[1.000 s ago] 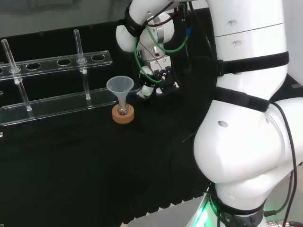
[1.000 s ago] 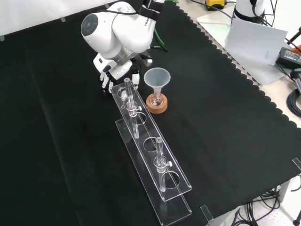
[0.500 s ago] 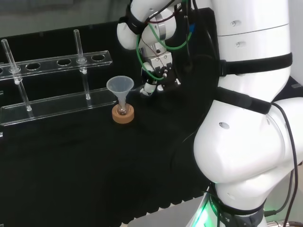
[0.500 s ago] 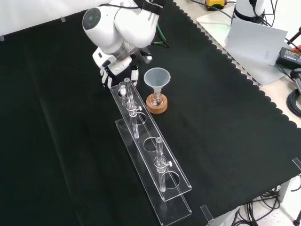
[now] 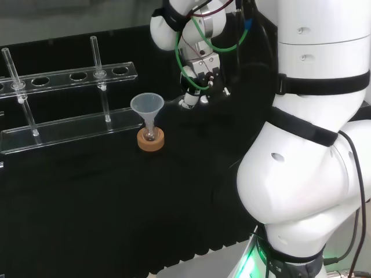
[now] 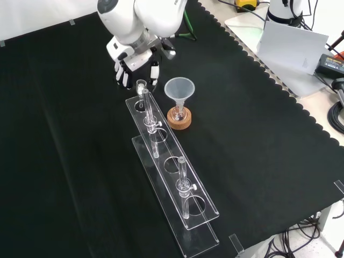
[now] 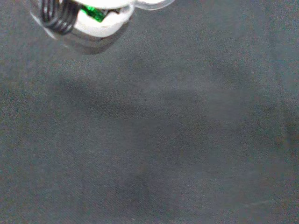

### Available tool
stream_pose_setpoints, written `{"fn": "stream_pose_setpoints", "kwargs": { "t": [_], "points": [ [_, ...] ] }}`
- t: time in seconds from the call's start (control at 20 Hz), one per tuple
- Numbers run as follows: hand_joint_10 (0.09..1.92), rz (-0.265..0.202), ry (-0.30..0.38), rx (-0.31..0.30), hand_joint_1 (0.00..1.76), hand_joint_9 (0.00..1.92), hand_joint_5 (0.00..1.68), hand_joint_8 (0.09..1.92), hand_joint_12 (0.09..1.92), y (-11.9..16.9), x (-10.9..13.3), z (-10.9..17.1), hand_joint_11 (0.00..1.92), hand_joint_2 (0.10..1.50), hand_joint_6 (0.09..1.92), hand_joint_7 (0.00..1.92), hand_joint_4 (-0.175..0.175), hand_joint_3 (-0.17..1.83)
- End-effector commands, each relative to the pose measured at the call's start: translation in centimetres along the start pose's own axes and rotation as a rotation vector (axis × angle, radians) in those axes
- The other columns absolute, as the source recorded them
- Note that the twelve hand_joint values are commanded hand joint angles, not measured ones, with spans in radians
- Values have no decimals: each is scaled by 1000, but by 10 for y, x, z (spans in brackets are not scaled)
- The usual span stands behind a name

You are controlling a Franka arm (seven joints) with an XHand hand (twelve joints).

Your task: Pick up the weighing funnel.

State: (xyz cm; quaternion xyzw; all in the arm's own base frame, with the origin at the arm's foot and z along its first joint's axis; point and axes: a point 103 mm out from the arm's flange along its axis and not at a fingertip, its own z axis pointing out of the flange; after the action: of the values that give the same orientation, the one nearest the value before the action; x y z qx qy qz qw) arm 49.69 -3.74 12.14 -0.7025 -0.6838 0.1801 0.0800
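The black and white hand (image 6: 129,60) hangs over the black cloth-covered surface (image 6: 70,161); whether it grips anything, I cannot tell.

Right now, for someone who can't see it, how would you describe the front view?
A white robot arm reaches in from the top, its robot hand hanging at the far end of a long clear rack on black cloth, with a small clear piece just under it. Beside the rack, a funnel stands in a flask on a cork ring.

Rack (image 6: 164,148), funnel (image 6: 179,87) close beside hand (image 6: 133,58)
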Motion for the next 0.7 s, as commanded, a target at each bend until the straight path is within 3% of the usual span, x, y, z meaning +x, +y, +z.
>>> {"fn": "stream_pose_setpoints", "kwargs": {
  "t": [0.05,0.7],
  "points": [
    [373,39,-7,-14,1071,991,1112,638,1114,-29,-22,-17,785,728,958,630,175,666],
    [366,96,-33,-70,1072,1002,1115,639,1095,-82,-48,-69,817,726,952,622,175,665]
  ]
}}
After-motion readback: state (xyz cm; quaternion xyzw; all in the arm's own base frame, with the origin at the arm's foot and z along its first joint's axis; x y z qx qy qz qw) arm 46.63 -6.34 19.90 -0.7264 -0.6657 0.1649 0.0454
